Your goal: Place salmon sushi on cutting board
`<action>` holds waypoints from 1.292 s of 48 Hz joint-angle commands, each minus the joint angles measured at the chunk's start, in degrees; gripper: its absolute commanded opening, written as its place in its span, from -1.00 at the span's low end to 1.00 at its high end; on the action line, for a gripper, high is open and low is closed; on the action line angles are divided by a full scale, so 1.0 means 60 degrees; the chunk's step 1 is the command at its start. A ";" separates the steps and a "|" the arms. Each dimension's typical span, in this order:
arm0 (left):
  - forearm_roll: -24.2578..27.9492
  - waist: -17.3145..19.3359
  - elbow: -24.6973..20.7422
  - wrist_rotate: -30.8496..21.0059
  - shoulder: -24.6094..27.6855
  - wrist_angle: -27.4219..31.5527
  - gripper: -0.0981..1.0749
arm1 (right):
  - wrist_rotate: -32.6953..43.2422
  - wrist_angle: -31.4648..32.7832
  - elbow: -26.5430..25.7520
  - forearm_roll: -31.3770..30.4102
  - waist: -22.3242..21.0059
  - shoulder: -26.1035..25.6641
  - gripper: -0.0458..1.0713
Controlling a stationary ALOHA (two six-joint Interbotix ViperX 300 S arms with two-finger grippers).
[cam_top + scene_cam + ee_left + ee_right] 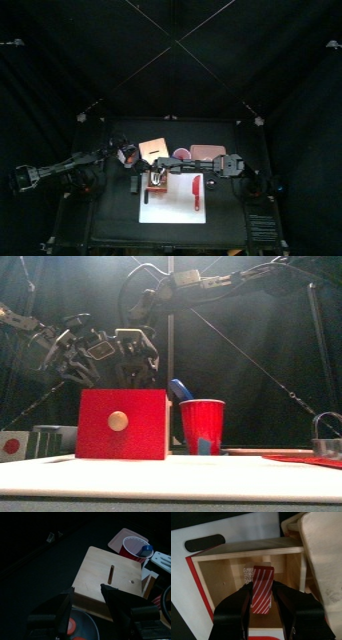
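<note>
Black curtains enclosed the small black table. The cutting board lay at the table's front edge. An open-topped wooden box stood at the board's far edge. The salmon sushi lay inside the box, not on the board's bare surface. The right gripper reached into the box, jaws spread to either side of the sushi; contact could not be told. The left gripper, jaws spread and empty, hung over the edge of a tan slab.

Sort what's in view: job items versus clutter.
Job: salmon sushi, inside the wooden box; cutting board; right gripper.
Lying about: long red tool; red cup; tan board; pink tray.
</note>
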 commanded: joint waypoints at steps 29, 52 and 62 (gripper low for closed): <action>-0.0044 -0.0190 -0.0293 0.0015 0.0000 -0.0059 0.61 | 0.1714 0.2666 -0.2212 -0.0498 0.0425 -0.0835 0.29; 0.0029 -0.0278 -0.0439 0.0029 0.0000 -0.0059 0.61 | 0.5054 0.2651 0.1245 -0.1333 0.1450 -0.3486 0.28; 0.0000 -0.0527 -0.0557 0.0029 0.0000 -0.0146 0.61 | 0.7178 0.1436 0.3369 -0.1157 0.1963 -0.4409 0.28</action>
